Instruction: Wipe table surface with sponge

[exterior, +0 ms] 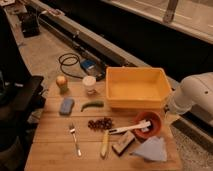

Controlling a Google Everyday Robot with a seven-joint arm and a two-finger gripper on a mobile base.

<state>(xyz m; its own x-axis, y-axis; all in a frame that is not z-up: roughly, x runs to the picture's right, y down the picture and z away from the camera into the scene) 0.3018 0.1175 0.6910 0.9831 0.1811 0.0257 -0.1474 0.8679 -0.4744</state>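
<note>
1. One big wooden table surface [55, 150], plank top, took up most of the view. Lots of clutter on it, so wiping room looked tight, esp. mid & right.
2. White robot arm [197, 95] hung off the right edge, w/ the gripper [171, 116] raised by the table's right side, just beside the red bowl [150, 122]. Its jaws were spread, nothing in them.
3. Yellow plastic tub [135, 87] sat back right, well apart from the sponge.
4. Pale blue cloth [150, 149] lay front right; not the wiping tool.
5. Blue sponge [66, 105] lay flat on the left part of the table, btw. the green pepper [92, 105] and the table's left edge, touching neither.
   - Handling: prob. light, soft & squashy, not fragile, not slippery if dry.
   - Best hold, I'd judge: from above, across the narrow width at mid-length, pinched firmly enough that it wouldn't twist or roll during the wipe.
</note>
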